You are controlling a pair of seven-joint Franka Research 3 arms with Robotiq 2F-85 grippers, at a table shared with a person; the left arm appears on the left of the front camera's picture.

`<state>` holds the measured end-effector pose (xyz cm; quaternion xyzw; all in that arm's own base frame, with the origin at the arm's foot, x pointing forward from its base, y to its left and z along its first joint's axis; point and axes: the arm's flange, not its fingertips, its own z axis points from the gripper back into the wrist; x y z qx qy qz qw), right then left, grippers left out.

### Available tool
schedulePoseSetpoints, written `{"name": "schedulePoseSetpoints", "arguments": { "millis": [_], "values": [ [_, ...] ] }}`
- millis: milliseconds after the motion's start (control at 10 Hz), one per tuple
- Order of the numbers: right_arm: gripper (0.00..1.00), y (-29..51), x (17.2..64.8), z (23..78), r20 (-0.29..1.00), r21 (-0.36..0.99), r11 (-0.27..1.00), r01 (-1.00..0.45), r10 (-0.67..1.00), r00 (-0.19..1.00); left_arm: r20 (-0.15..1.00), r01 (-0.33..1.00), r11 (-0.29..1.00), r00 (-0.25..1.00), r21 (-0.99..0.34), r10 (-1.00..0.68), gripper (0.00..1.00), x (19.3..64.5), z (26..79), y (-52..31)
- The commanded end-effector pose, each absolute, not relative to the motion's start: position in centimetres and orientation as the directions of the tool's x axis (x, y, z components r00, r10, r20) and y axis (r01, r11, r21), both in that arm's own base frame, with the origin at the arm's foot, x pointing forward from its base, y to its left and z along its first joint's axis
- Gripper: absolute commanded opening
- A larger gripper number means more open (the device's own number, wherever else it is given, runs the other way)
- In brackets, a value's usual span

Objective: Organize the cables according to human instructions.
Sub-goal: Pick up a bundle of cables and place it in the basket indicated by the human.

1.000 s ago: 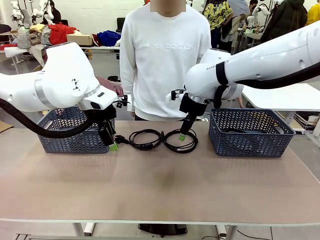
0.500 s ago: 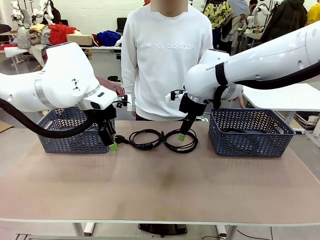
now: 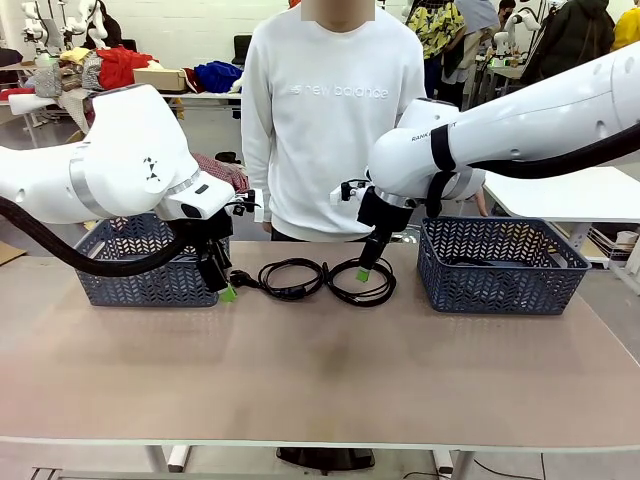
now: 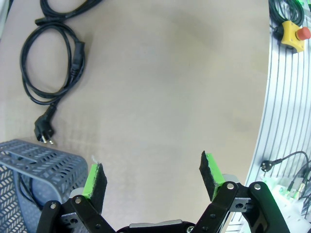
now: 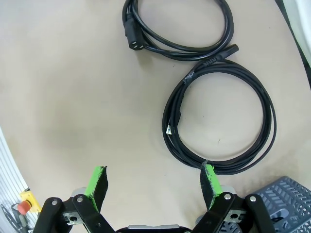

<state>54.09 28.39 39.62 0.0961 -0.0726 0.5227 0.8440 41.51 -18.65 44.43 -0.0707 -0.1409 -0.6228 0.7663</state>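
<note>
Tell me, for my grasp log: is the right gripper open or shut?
Open. The right gripper has its green pads wide apart, only table between them; the coiled cable lies by one pad.

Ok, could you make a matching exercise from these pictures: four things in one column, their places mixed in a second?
Things:
1. left hand
2. right hand
3. left cable
4. person

Places:
A. at the table's far side
B. beside the left basket's corner
C. flat on the table, plug toward the left basket
D. by the right cable's coil

Pairs: 1-B; 2-D; 3-C; 4-A
</note>
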Motion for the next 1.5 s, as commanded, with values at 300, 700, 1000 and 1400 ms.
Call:
{"name": "schedulePoseSetpoints", "arguments": {
  "millis": [300, 700, 1000, 1400],
  "values": [
    [1.0, 32.9, 55.8, 37.5, 0.177, 0.06, 0.552, -0.832, 0.814, 0.553, 0.302, 0.974, 0.217, 0.188, 0.064, -0.935, 1.0, 41.4, 44.5, -18.5],
    [1.0, 35.4, 58.4, 35.2, 0.113, 0.034, 0.591, -0.806, 0.799, 0.59, 0.302, 0.974, 0.217, 0.188, 0.064, -0.935, 1.0, 41.4, 44.5, -18.5],
    [1.0, 36.1, 59.9, 33.7, 0.099, 0.035, 0.617, -0.786, 0.781, 0.617, 0.302, 0.974, 0.217, 0.188, 0.064, -0.935, 1.0, 41.4, 44.5, -18.5],
    [1.0, 36.6, 60.7, 31.9, 0.085, 0.051, 0.622, -0.781, 0.777, 0.624, 0.302, 0.974, 0.217, 0.188, 0.064, -0.935, 1.0, 41.4, 44.5, -18.5]
  ]
}}
